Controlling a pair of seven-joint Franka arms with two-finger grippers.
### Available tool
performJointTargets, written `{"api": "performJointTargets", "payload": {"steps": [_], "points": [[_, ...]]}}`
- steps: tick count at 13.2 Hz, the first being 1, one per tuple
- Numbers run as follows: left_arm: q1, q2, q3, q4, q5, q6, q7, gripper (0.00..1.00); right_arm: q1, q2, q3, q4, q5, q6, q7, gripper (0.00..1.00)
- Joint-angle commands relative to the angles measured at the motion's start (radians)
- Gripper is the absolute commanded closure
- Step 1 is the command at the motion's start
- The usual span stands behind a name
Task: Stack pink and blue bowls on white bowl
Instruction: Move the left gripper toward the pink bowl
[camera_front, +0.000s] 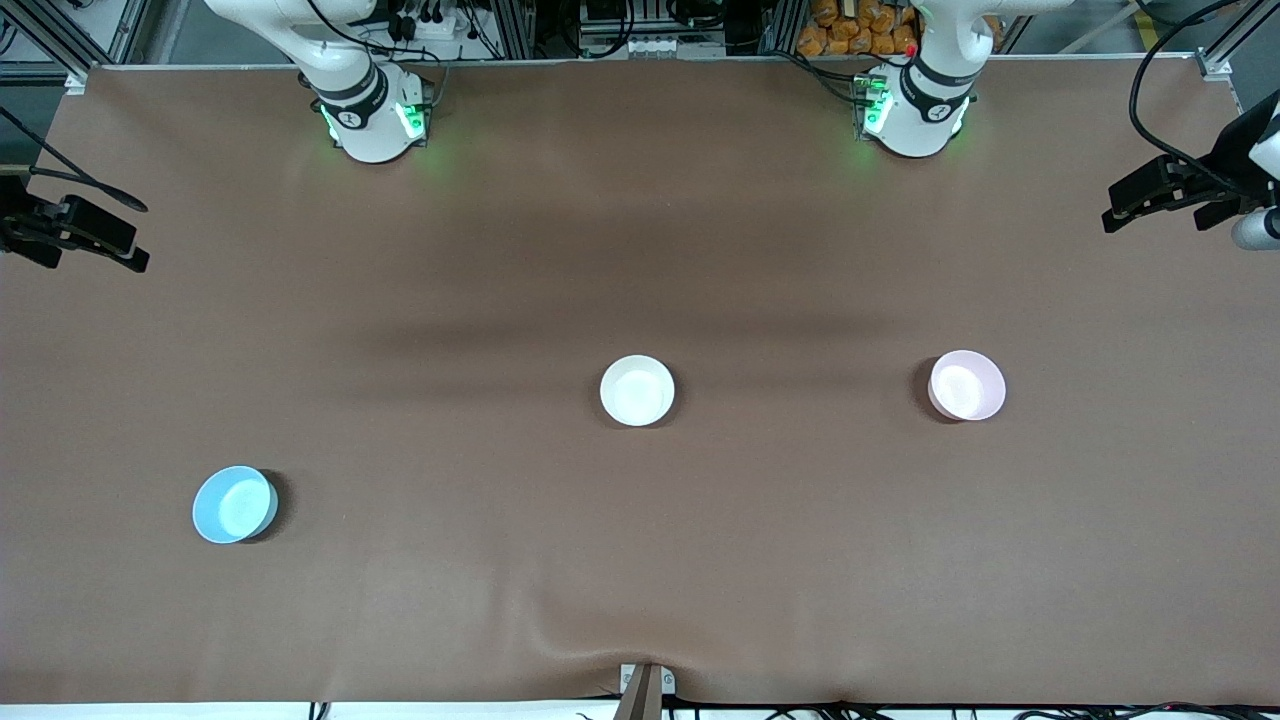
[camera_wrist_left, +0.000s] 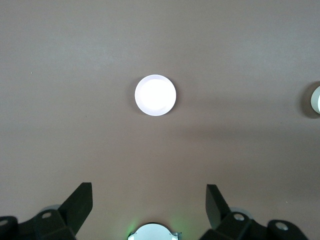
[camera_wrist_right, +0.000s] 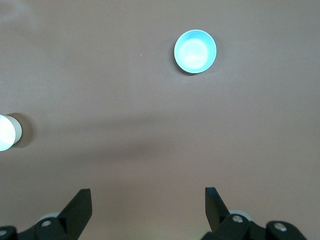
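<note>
- Front view: the white bowl (camera_front: 637, 390) sits mid-table. The pink bowl (camera_front: 967, 385) lies toward the left arm's end, level with the white one; the blue bowl (camera_front: 234, 504) lies toward the right arm's end, nearer the camera. Both grippers hang high, out at the table's ends.
- Left wrist view: the left gripper (camera_wrist_left: 149, 200) is wide open and empty, the pink bowl (camera_wrist_left: 155, 95) straight ahead of it.
- Right wrist view: the right gripper (camera_wrist_right: 148, 201) is likewise spread, holding nothing; the blue bowl (camera_wrist_right: 195, 51) is ahead, slightly off-centre. Each arm looks nearest its own bowl.
</note>
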Motion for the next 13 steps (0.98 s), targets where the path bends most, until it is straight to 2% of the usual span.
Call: {"api": "performJointTargets", "payload": {"steps": [1, 8, 10, 13], "points": [[-0.002, 0.009, -0.002, 0.02, 0.017, -0.009, 0.02, 0.0, -0.005, 0.006, 0.006, 0.017, -0.001, -0.004, 0.012, 0.0], [0.008, 0.031, -0.004, 0.007, 0.014, -0.002, 0.043, 0.0, -0.005, 0.006, 0.004, 0.017, -0.001, -0.004, 0.012, 0.0], [0.011, 0.041, -0.002, -0.023, 0.021, 0.033, 0.044, 0.0, -0.005, 0.006, 0.004, 0.017, -0.001, -0.005, 0.012, 0.0], [0.018, 0.055, 0.001, -0.126, 0.022, 0.149, 0.051, 0.0, -0.005, 0.006, 0.005, 0.017, -0.001, -0.005, 0.012, 0.0]]}}
